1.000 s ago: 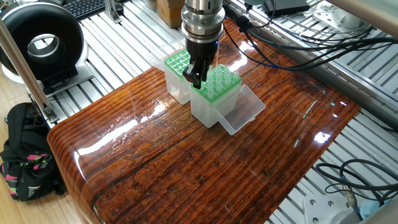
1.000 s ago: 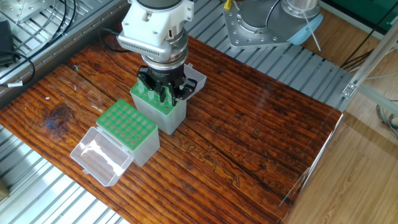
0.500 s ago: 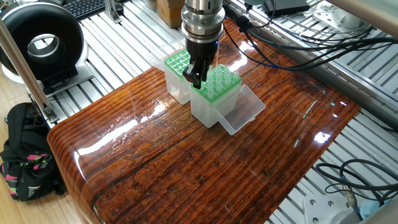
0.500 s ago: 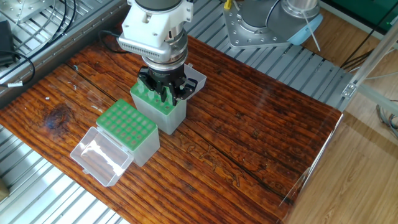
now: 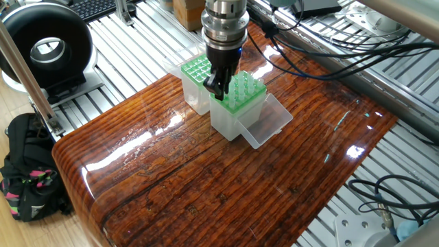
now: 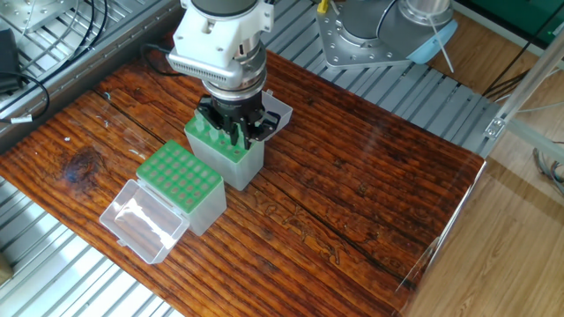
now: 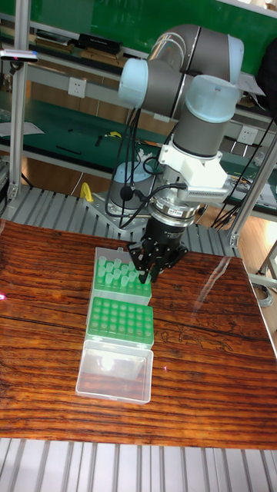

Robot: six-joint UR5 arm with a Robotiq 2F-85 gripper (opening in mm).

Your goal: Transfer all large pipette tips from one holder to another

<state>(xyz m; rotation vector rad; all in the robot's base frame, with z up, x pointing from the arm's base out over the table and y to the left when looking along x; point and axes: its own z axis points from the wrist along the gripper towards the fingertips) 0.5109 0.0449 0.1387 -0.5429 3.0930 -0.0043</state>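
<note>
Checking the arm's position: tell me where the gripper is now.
The gripper hangs over the tip-filled holder, at its corner nearest the empty holder.

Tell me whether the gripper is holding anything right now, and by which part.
It cannot be told. The gripper is down among the large pipette tips in the tip box, and its fingertips are too hidden to show a grasp.
</note>
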